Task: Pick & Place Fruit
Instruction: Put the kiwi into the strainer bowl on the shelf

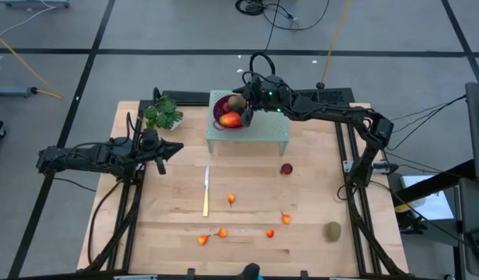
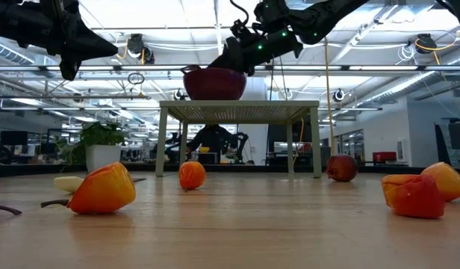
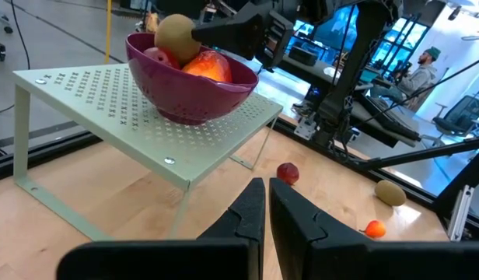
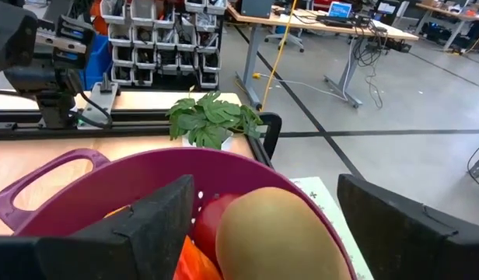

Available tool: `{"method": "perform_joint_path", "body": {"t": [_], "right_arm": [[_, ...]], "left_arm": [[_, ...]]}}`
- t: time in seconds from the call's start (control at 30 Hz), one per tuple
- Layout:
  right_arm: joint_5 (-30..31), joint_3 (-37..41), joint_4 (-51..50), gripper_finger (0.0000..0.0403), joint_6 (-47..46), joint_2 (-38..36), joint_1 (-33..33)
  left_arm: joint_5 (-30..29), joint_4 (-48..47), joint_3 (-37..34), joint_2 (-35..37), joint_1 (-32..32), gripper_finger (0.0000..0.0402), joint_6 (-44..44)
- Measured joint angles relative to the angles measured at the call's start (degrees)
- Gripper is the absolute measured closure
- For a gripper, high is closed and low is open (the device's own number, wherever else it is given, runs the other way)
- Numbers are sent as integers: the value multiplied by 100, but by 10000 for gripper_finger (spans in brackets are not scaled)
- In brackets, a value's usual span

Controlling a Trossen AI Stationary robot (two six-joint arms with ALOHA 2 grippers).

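Overhead, counted across the light wooden table [image 1: 317, 257]: two kiwis, two dark red balls, one mango, five tiny orange-red fruits, one yellow-handled knife [image 1: 206, 191], one potted plant [image 1: 163, 114], one purple bowl [image 1: 221, 109], one pale green perforated stand [image 1: 263, 134]. Sits on the stand at the table's far middle, that bowl, holding three pieces: first kiwi [image 1: 236, 102] uppermost, mango [image 1: 231, 119] below it with its long axis roughly side to side across the bowl, and a dark red ball [image 3: 155, 56] tucked at the rim. Hovers right over the bowl, right gripper [image 1: 247, 105], fingers spread wide to either side of the kiwi and not clamped on it. Hangs above the table's left side near the plant, left gripper [image 1: 180, 146], fingers pressed together on nothing. Lies loose right of the stand, second dark red ball [image 1: 287, 169]; rests near the front right corner, second kiwi [image 1: 333, 230], its long axis too small to judge. Scattered along the front middle, the orange-red fruits [image 1: 232, 200], two of them almost touching at the group's front left. Points near-to-far, the knife, yellow handle toward the front edge. Beyond: grey floor crossed by dark lines and cables, bright ceiling lights, desks, storage bins, and a seated person [image 3: 426, 66] far off.
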State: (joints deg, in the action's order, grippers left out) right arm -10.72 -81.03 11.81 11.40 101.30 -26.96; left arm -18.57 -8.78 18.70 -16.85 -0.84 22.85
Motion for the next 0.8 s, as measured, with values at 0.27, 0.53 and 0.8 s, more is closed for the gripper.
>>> {"method": "perform_joint_path", "body": {"t": [0.27,0.53,0.8], "right_arm": [[36,7,36,94,63,-352,22],[20,2,-886,94,26,-1206,248],[217,0,-3494,94,-91,-2336,795]], "left_arm": [[2,0,0,1,0,382,-6],[4,0,0,1,0,382,-7],[11,-4,0,1,0,382,-103]]}}
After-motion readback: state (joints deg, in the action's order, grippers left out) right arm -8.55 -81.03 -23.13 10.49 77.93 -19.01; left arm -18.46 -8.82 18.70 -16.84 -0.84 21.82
